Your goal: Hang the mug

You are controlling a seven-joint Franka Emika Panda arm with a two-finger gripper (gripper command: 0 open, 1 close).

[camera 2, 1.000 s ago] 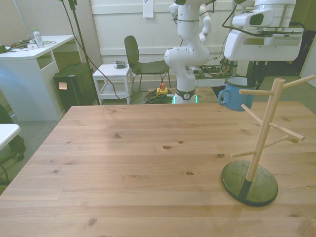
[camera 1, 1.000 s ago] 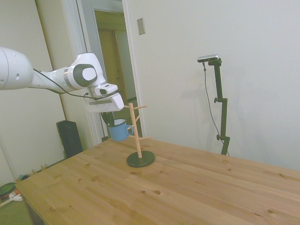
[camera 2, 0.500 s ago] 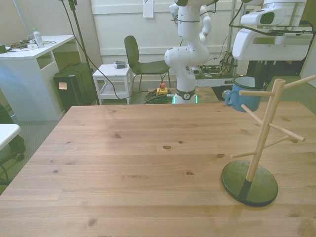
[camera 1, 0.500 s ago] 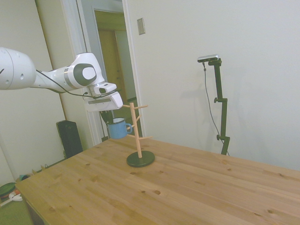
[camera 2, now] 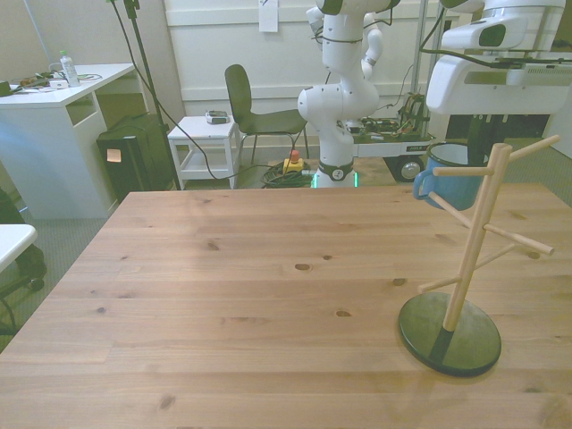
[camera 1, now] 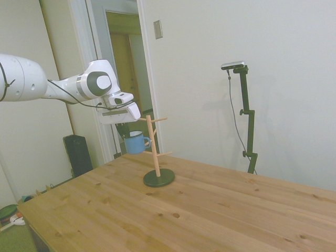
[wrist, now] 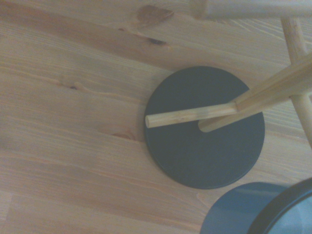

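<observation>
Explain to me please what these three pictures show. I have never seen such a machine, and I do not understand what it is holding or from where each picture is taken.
The white machine is a robot arm. At its tip is the end effector, a two-finger clamp, which holds a small light-blue mug up in the air. One picture is taken from beside the wooden table, one from across it, and one from a camera on the arm's wrist looking down. On the table stands a wooden mug tree, a post with pegs on a dark round base. The mug hangs close to the upper pegs but is not yet on one. Its handle points to the front view's left.
</observation>
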